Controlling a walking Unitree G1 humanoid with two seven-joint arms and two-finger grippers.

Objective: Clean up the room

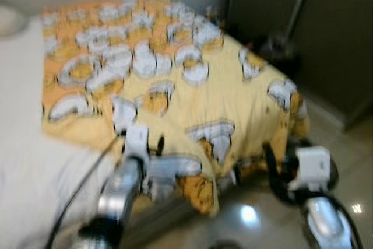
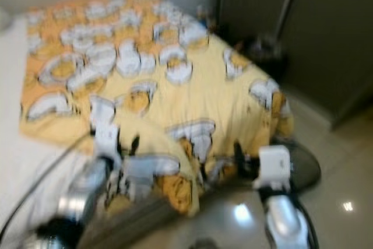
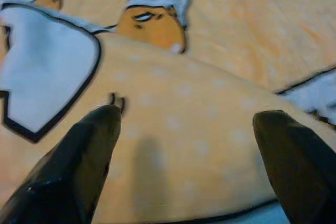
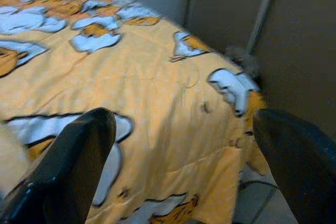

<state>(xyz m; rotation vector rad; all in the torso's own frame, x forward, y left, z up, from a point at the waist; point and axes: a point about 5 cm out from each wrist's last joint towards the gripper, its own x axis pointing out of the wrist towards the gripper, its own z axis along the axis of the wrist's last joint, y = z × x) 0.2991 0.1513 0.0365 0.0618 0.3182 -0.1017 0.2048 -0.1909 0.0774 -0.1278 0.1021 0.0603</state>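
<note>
Left eye view: a blurred scene is shown. A yellow blanket (image 1: 175,80) printed with orange and white cartoon egg characters is spread over a bed, its near corner draped down toward a glossy pale floor (image 1: 250,220). To the robot's left of the blanket, a bare white sheet (image 1: 29,161) is seen, with a pale pillow (image 1: 9,20) at the far corner. The left gripper (image 1: 143,147) is held over the near edge of the blanket, on a silver arm. The right gripper (image 1: 280,170) is held just beside the draped corner, above the floor. Dark cupboard doors (image 1: 326,39) stand to the right, with a blurred dark object (image 1: 278,48) on the floor at their foot; what it is cannot be told.

Right eye view: the same scene is shown, equally blurred. The blanket corner is seen hanging between the two grippers, and light is reflected in the floor tiles.

Left wrist view: the two black fingers (image 3: 84,156) of the left gripper are seen set wide apart, close above a raised fold of the blanket. Nothing is held between them. Whether the tips touch the cloth cannot be told.

Right wrist view: the right gripper's black fingers (image 4: 73,166) are also spread wide, with nothing gripped. Beyond them the blanket is seen running to the far wall, its corner hanging beside the dark cupboard doors.
</note>
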